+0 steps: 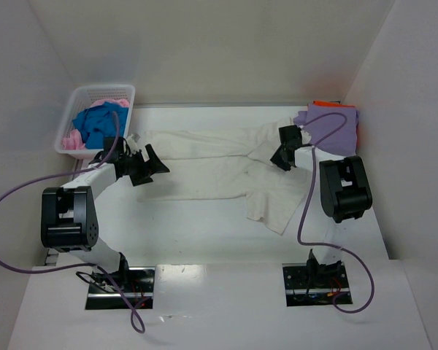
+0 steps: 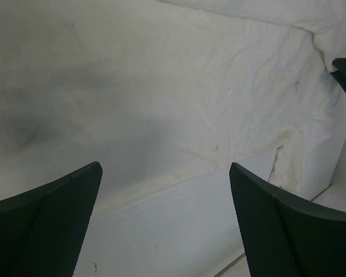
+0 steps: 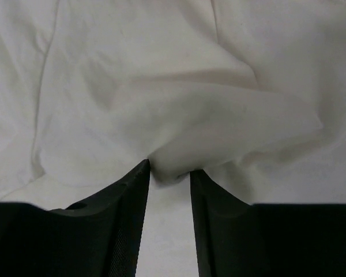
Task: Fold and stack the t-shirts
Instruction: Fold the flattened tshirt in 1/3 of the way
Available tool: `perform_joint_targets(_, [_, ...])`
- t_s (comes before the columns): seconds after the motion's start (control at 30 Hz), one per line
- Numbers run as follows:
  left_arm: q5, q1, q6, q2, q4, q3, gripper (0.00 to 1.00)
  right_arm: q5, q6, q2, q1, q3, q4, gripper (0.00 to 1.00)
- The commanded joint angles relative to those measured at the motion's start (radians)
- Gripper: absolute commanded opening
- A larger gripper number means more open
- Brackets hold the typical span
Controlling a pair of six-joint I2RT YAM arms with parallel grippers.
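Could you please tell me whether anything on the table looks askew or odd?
The cream-white shirt lies twisted and wrinkled, not flat, one flap trailing toward the near right. The right gripper pinches a bunched fold of it.

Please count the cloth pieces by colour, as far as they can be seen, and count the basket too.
cream-white t-shirt: 1
lavender t-shirt: 1
orange t-shirt: 1
blue t-shirt: 1
pink t-shirt: 1 (bunched up, perhaps more)
basket: 1
Total: 6
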Motion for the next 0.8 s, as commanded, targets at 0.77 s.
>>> perform_joint_targets(0.77, [0.045,0.005,0.023,0.022,0.035,0.044,0.99,-0.054,0.124,-0.15,-0.031,0.034,0.024,0.08])
